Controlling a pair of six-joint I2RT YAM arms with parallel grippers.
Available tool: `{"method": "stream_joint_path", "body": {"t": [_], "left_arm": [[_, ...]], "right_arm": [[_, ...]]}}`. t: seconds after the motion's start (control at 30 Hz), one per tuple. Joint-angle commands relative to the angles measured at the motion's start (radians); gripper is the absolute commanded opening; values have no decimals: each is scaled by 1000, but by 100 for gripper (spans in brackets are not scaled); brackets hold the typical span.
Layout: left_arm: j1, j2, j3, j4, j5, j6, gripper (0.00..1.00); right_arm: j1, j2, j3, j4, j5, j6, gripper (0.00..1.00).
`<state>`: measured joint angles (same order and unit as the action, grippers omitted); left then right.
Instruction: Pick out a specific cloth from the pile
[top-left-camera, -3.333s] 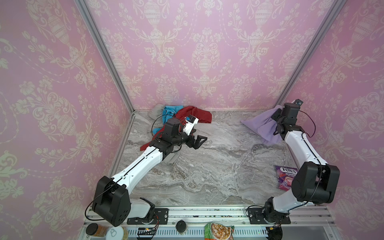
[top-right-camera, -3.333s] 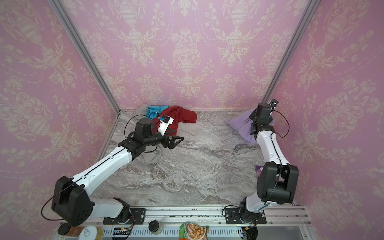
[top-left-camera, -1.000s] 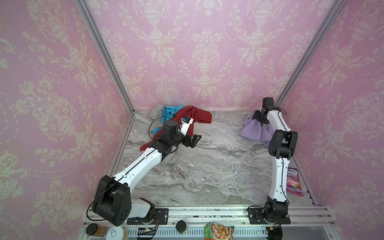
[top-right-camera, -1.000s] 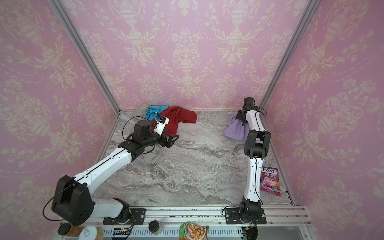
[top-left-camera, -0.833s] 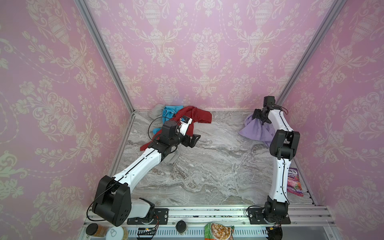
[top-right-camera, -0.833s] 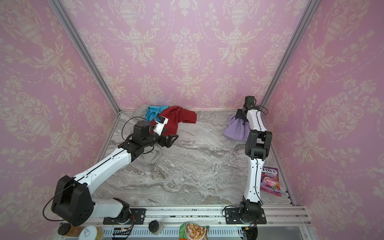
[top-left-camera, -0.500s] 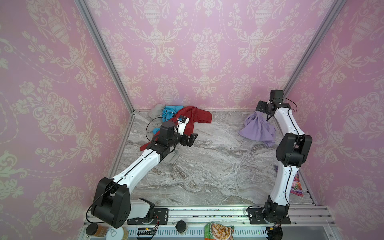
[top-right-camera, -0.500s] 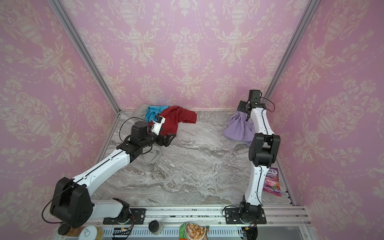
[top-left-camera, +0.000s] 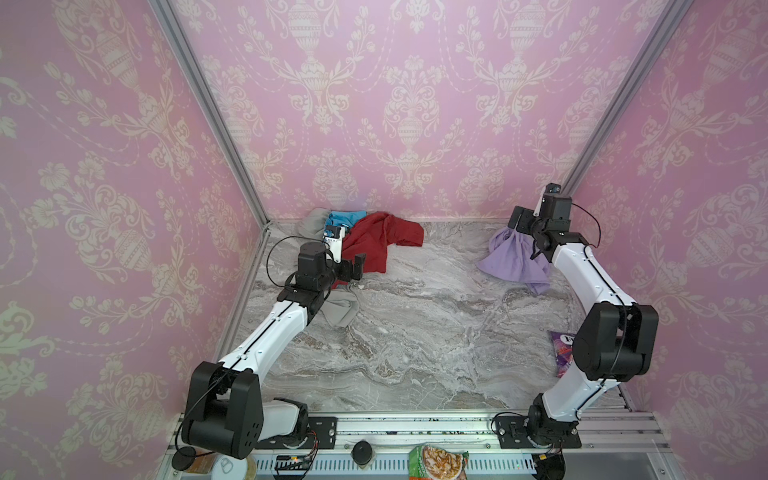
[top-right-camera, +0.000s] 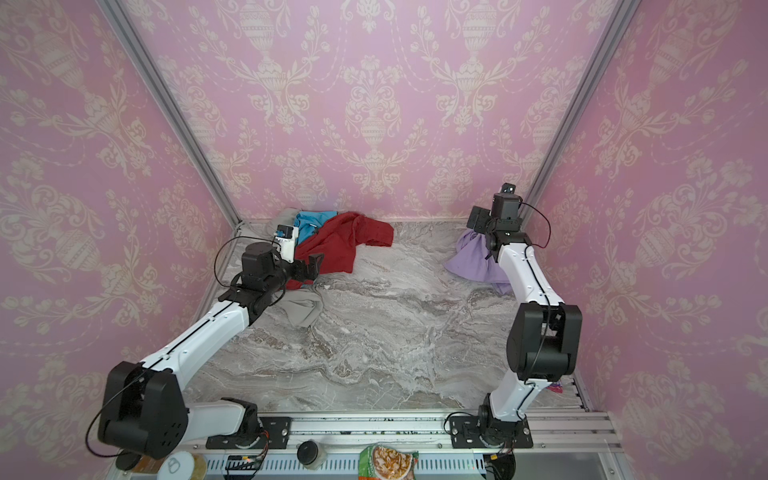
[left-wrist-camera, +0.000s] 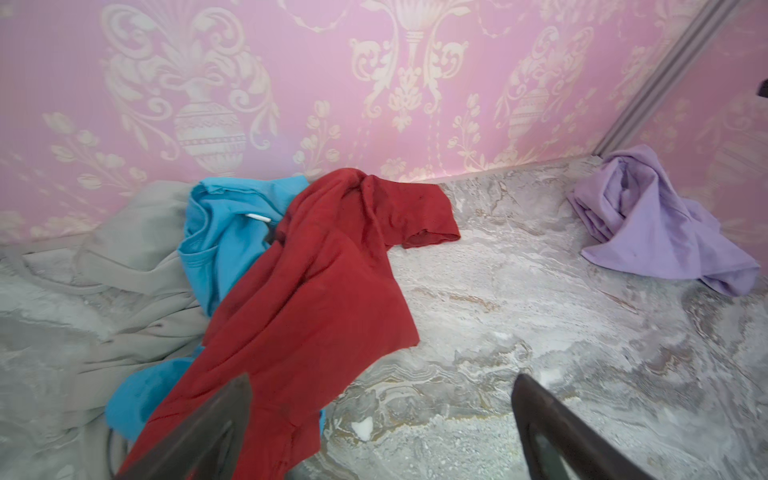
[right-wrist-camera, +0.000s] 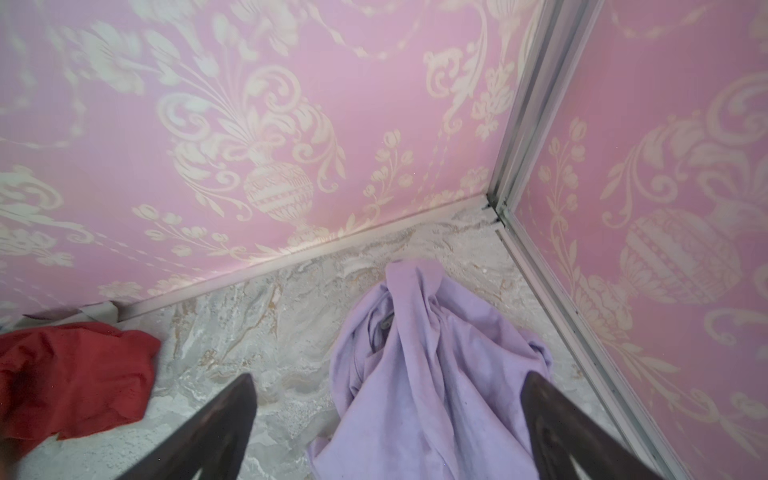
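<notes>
Cloth (top-left-camera: 513, 259): lavender, soft, matte, crumpled into a loose heap with one bunched end rising. It lies on the table (top-left-camera: 415, 332) in the far right corner, close to both walls and well apart from the pile (top-left-camera: 365, 243).

The pile sits in the far left corner. It has a dark red shirt (left-wrist-camera: 324, 291) spread on top with a short sleeve pointing right, a turquoise shirt (left-wrist-camera: 220, 232) with a ribbed collar half under it, and a light grey garment (left-wrist-camera: 133, 257), wrinkled, at the left and underneath. All are plain knit fabric and limp. The tabletop is grey-white marble pattern, flat and slightly glossy. The walls (top-left-camera: 374, 104) are pink damask wallpaper with aluminium corner posts.

The right arm stands up from its near base, elbow high, forearm reaching far. The right gripper (top-left-camera: 523, 222) hovers over the cloth's raised far end with its dark fingers (right-wrist-camera: 224, 428) spread wide. The cloth shows between them in the wrist view and nothing is pinched. Whether they touch the fabric I cannot tell.

The left arm stretches high toward the far left. The left gripper (top-left-camera: 355, 266) is well above the table, short of the red shirt, jaws wide, holding nothing.

A purple snack packet (top-left-camera: 561, 351) lies flat at the near right, partly behind the right elbow. A second snack bag (top-left-camera: 436, 459) is by the near rail. Both are closed, contents not visible.
</notes>
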<state>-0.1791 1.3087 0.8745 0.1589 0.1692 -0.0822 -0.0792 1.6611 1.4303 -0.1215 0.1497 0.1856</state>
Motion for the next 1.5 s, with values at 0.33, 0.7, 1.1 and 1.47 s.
{"method": "stream_joint_path", "body": {"t": [0.33,0.7,1.1,1.47], "left_arm": [[200,-43,-89,190,-130,-140,99],[201,-51,-135,287,-135,-124,99],[204,-127,-312,191,-227,-46,99],[204,-47,-473,418,-337,-6,99]], "right_arm": [[99,-422,-553,446,-21,-134,100],[134,-529,-907,719,19,-141,100],[133,-486,-1047,872,-17,-189,100],[76,-403,-1091,952,-75,-126,100]]}}
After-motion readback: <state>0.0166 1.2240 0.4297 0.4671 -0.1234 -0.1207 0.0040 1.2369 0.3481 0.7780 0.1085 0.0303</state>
